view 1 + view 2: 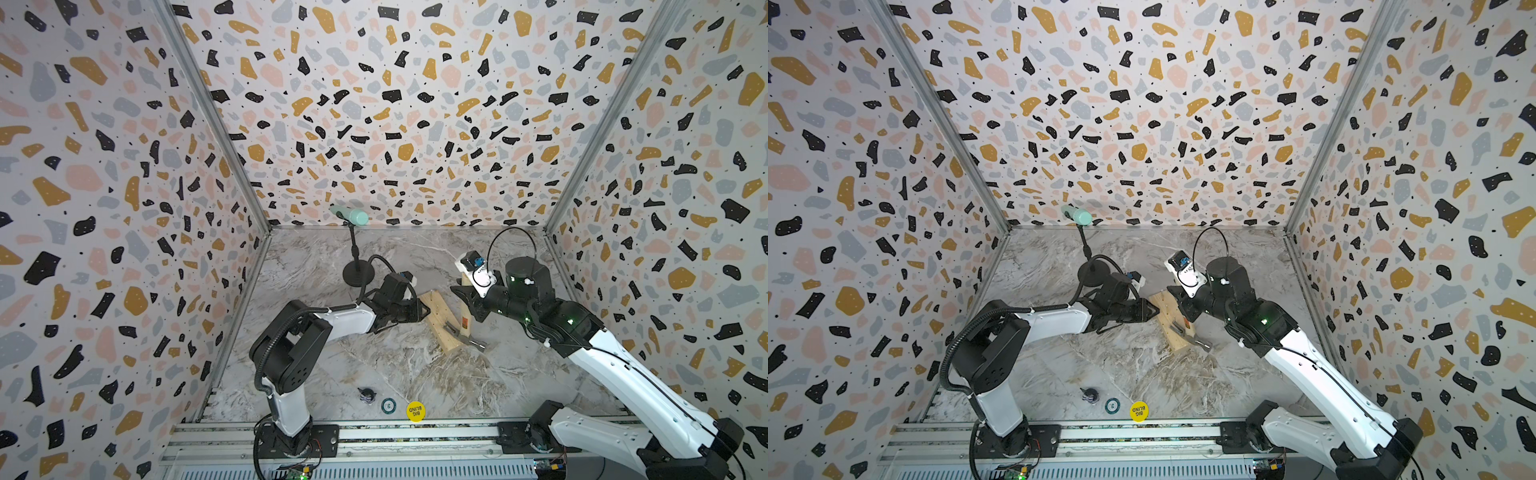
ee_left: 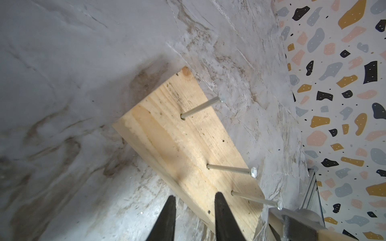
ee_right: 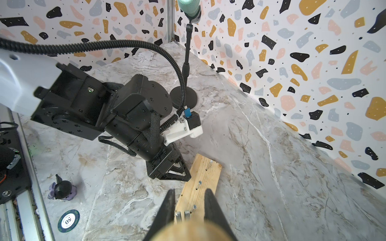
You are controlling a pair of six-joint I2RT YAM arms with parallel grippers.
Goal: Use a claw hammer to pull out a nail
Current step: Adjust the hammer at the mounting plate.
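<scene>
The left arm (image 1: 349,320) stands up from its base at the near edge, folds at the elbow and lays its white forearm rightward, low over the counter (image 1: 415,374), toward the middle. The left hand (image 2: 194,208) slants downward, its fingers (image 2: 223,217) a little apart with a clear gap between them. The right arm (image 1: 623,368) stretches from the near right corner far and leftward, wrist tipped down. The right hand (image 3: 190,194) is clamped on the handle of the claw hammer (image 3: 188,231).
</scene>
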